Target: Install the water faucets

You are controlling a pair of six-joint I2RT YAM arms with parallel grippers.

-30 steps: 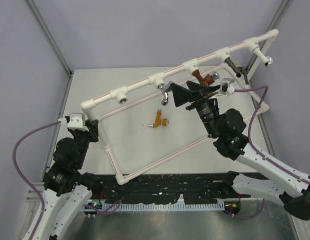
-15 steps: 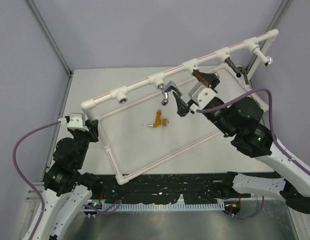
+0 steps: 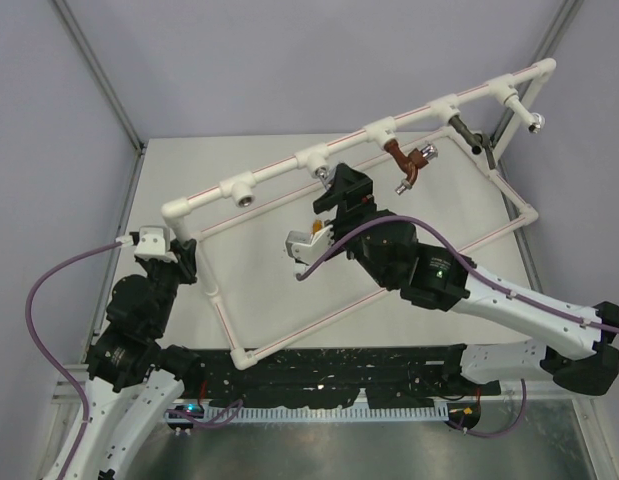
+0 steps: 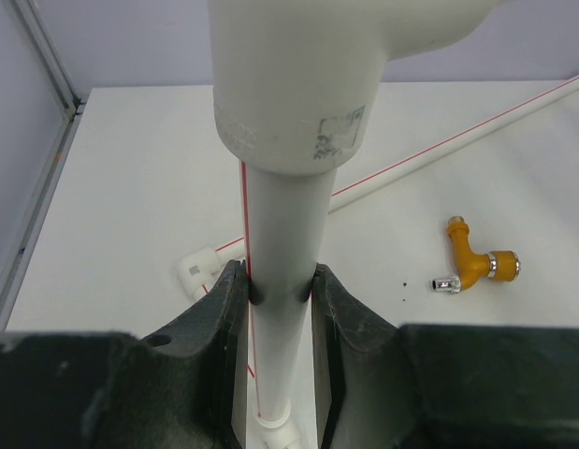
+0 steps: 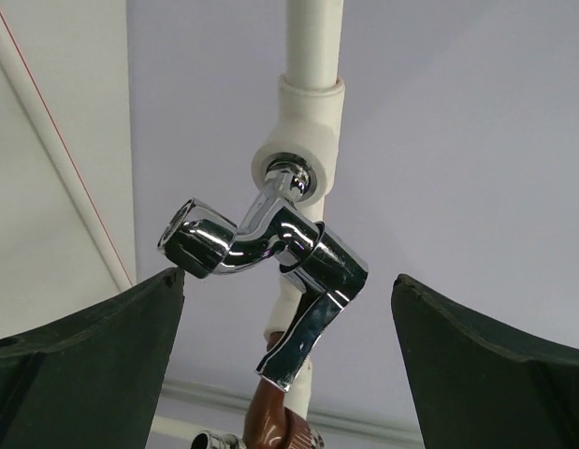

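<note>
L hand (image 4: 280, 292) is clamped tight on the upright post of the white pipe frame (image 3: 279, 172). That's prob. so the frame can't wobble or turn while taps get put in.

R hand (image 5: 287, 299) is up by the chrome faucet (image 5: 270, 267) w/ its fingers (image 5: 93, 346) wide apart, one each side, not touching it. Looks like it's lined up to grab or twist that tap.

The chrome faucet sits w/ its stem in a tee socket (image 5: 303, 140) on the top pipe. In the R wrist view its round shiny end points left & its lever hangs down toward the red-brown faucet (image 3: 406, 160), so its long part runs slanted, not straight.

The orange-yellow faucet (image 4: 471, 264) lies flat on the tabletop (image 4: 130, 168), not in yet, small silver tip pointing at the L hand's side. One empty socket (image 3: 244, 192) waits near the L end, prob. for it.
</note>
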